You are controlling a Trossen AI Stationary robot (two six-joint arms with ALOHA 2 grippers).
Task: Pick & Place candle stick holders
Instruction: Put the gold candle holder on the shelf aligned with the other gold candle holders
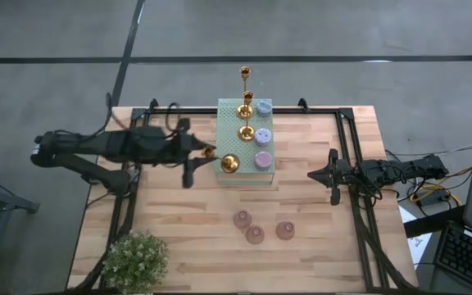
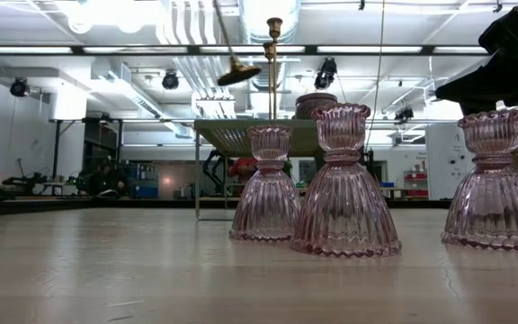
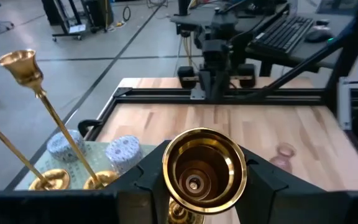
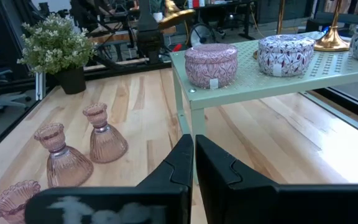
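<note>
A gold candlestick holder (image 3: 202,171) is being clamped by the left gripper (image 1: 206,152) fingers over the green block (image 1: 228,176); it's best kept upright while being lowered.

Open wood between green block (image 1: 245,143) and three pink glass holders (image 1: 255,234); plant (image 1: 136,260) blocks one near corner.

Both arms are dark, near-black, built of chunky jointed segments. The left arm (image 1: 113,147) is long, with bulky housings at its joints and black cables looping off its upper side. The right arm (image 1: 392,172) is the same matte black, with a tangle of cables trailing off toward three o'clock, one of them yellowish. The left gripper (image 3: 194,186) has broad, angular black fingers with stepped inner edges. The right gripper (image 4: 194,162) has flat black fingers with notched, faceted faces.
</note>
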